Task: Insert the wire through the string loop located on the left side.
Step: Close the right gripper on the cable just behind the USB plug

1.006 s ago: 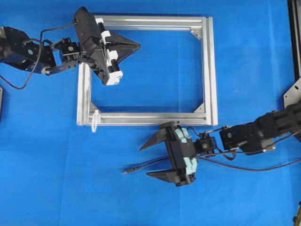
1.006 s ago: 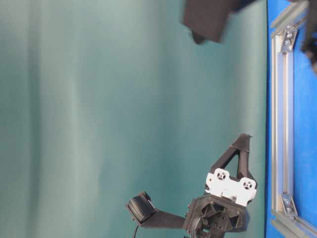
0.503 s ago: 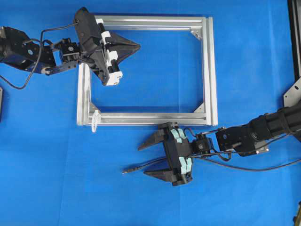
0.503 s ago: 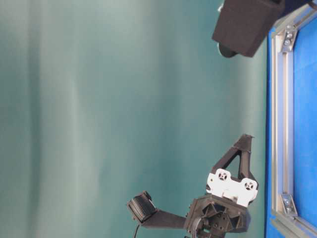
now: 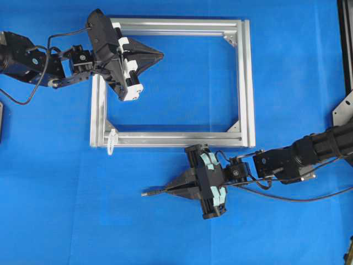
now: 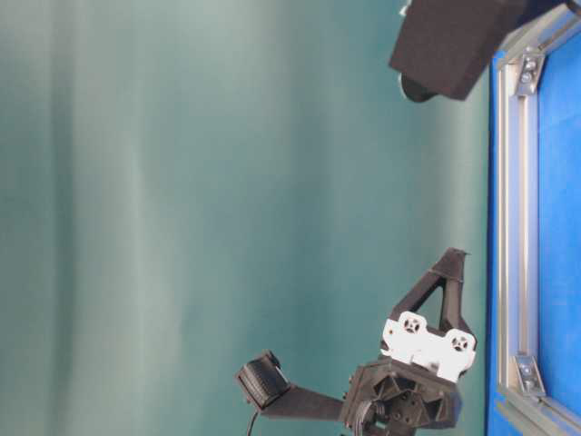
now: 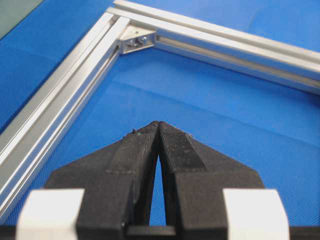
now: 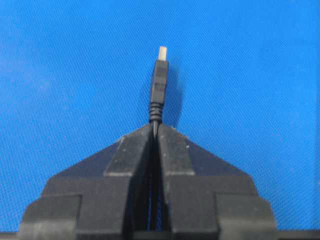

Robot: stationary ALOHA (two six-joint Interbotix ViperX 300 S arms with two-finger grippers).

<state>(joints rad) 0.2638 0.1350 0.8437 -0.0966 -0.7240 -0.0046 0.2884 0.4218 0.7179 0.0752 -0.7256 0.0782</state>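
Note:
The wire (image 5: 157, 191) is a thin black cable lying on the blue cloth below the frame, its dark plug (image 8: 159, 82) pointing left with a silvery tip. My right gripper (image 5: 168, 189) is shut on the wire just behind the plug (image 5: 149, 193), and the cable runs back between its fingers (image 8: 172, 150). The string loop (image 5: 112, 140) is a small whitish loop at the silver frame's lower left corner, up and to the left of the plug. My left gripper (image 5: 161, 54) hovers shut and empty inside the frame's upper left part, its fingers (image 7: 135, 150) touching at the tips.
The silver aluminium frame (image 5: 247, 83) lies flat on the blue cloth; its corner bracket (image 7: 136, 42) sits ahead of the left gripper. The wire trails right under the right arm (image 5: 298, 157). The left arm (image 6: 418, 363) stands above the frame rail (image 6: 514, 227). Black fixtures line the right edge (image 5: 345, 44).
My right gripper went from wide open around the wire to shut on it, just behind the plug. The left arm has stayed put.

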